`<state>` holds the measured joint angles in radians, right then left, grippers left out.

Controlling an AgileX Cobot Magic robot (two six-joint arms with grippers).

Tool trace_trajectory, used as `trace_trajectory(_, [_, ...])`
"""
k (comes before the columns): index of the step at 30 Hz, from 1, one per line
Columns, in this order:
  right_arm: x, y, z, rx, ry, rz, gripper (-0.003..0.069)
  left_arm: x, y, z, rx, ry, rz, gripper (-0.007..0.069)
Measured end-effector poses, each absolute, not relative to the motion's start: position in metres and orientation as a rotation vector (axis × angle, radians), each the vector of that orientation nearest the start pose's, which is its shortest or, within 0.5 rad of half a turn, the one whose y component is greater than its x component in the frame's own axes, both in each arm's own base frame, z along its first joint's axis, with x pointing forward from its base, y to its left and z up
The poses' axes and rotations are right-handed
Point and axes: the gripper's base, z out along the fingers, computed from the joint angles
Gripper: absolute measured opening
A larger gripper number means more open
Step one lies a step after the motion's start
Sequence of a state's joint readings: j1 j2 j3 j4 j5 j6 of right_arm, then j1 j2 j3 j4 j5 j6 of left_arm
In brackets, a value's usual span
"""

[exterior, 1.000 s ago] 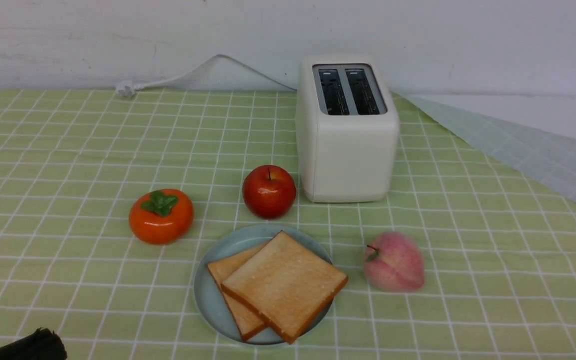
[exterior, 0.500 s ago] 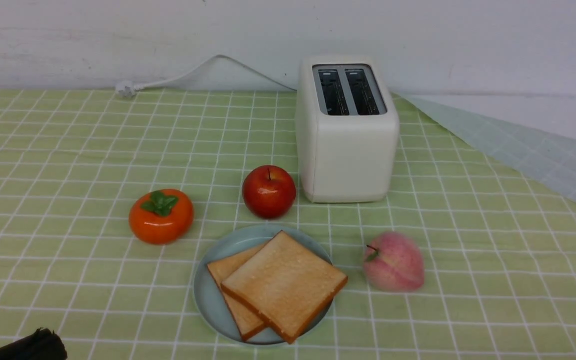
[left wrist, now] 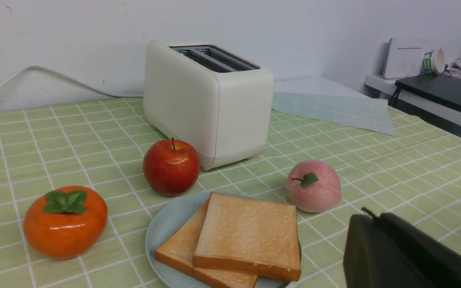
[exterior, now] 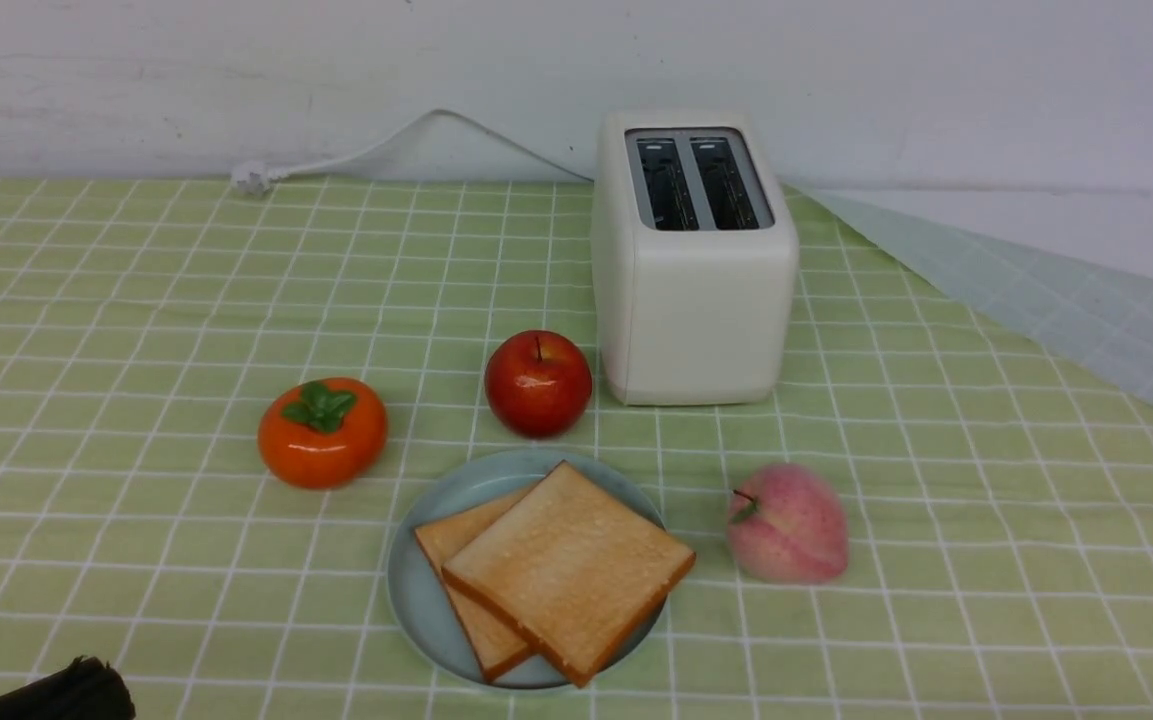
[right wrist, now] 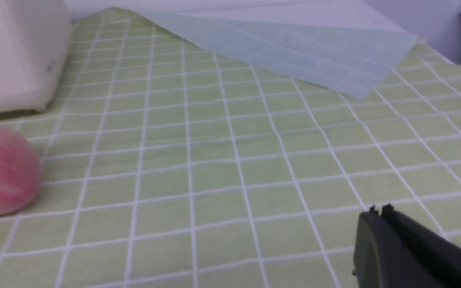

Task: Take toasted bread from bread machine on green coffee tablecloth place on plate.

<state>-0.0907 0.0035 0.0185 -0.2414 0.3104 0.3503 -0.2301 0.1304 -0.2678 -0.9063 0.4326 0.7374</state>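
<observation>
Two slices of toasted bread (exterior: 568, 566) (left wrist: 250, 236) lie stacked on the pale blue plate (exterior: 416, 590) (left wrist: 166, 228) near the front of the green coffee tablecloth (exterior: 136, 300). The white bread machine (exterior: 694, 262) (left wrist: 206, 104) stands behind the plate with both slots showing no bread. My left gripper (left wrist: 374, 218) is shut on nothing, off to one side of the plate; only a dark tip of it (exterior: 76, 690) shows at the front view's bottom left. My right gripper (right wrist: 379, 212) is shut, holds nothing, hangs over bare cloth, and is outside the front view.
A red apple (exterior: 538, 382) sits beside the bread machine's left front corner. An orange persimmon (exterior: 322, 432) lies left of the plate and a pink peach (exterior: 788, 522) (right wrist: 2, 170) right of it. The cloth's back right corner (exterior: 1056, 300) is folded over. A white cord (exterior: 386, 145) trails along the wall.
</observation>
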Motion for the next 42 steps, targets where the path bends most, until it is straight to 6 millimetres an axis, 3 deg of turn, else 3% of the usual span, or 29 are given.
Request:
trace_trajectory(16, [0.054,-0.010,0.178,0.282,1.777,0.010,-0.0020,0.042,-0.041,0.271,0.350,1.610,-0.542,0.0005])
trace_trajectory(25, [0.052,-0.002,0.173,0.088,1.868,-0.024,-0.0019,0.042,-0.041,0.271,0.350,1.610,-0.542,0.0013])
trace_trajectory(42, [0.052,-0.001,0.173,0.073,1.876,-0.021,-0.0014,0.042,-0.041,0.271,0.351,1.611,-0.543,0.0029])
